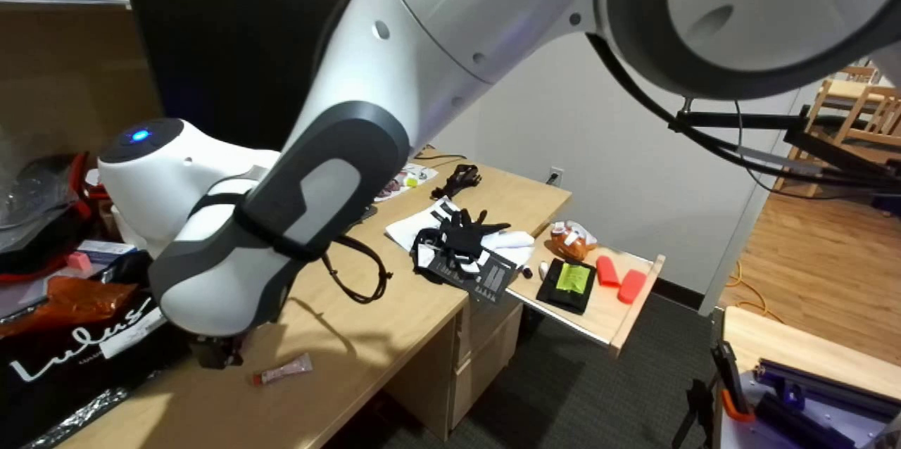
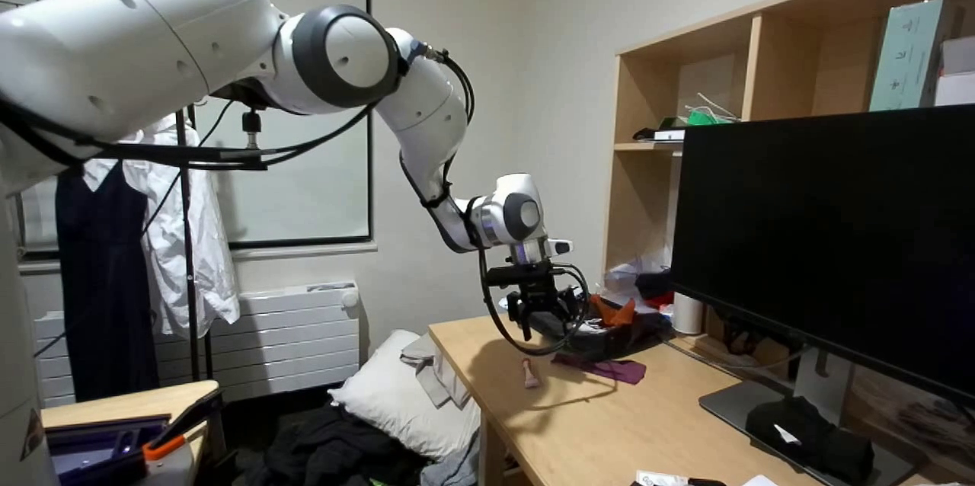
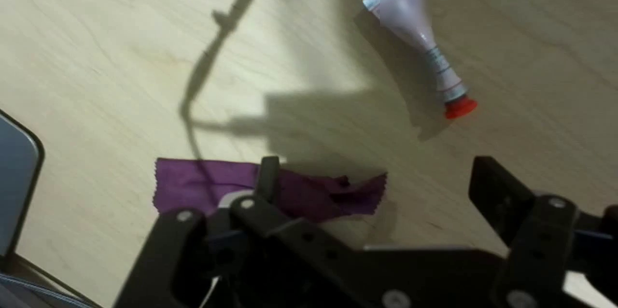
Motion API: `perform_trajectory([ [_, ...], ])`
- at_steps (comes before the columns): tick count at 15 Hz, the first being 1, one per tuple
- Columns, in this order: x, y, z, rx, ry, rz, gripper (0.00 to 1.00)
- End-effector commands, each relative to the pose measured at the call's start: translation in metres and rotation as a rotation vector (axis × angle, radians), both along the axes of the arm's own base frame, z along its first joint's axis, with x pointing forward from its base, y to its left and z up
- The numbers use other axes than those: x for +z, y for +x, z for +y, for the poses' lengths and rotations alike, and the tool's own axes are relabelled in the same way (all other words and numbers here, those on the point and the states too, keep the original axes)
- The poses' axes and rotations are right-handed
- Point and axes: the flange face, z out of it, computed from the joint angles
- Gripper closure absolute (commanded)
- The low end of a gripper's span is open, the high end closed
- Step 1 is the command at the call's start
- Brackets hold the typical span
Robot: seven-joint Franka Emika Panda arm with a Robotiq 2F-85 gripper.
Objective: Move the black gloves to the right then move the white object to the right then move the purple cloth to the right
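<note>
Pale walls (image 2: 564,90) stand behind a smooth-looking wooden counter (image 1: 415,308) with an open drawer (image 1: 638,308) below. The end effector (image 3: 376,177) is spread, holding nothing. The black gloves (image 1: 464,234), soft and floppy, lie near the drawer. The purple cloth (image 3: 309,197) looks limp; pinch its rumpled end. The white object (image 3: 424,40), a red-capped tube near it on the counter, should be light and slick; close gently across its narrow middle

My fingers (image 3: 499,197) are black. To me the cloth (image 3: 309,197) looks deep purple, the tube (image 3: 421,37) whitish-pink with a bright red cap (image 3: 460,107), the desk (image 3: 120,81) pale wood grain, the gloves (image 1: 464,234) black.
</note>
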Motion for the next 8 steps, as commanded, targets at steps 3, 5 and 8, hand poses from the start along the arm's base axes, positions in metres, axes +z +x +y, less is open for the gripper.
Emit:
perform_trajectory([
  [3,-0.001,-0.006,0.003,0.268,0.079,0.095,0.00],
  [5,-0.006,-0.010,0.002,0.373,0.066,0.118,0.00],
  [8,-0.014,-0.021,-0.002,0.525,0.035,0.164,0.00],
])
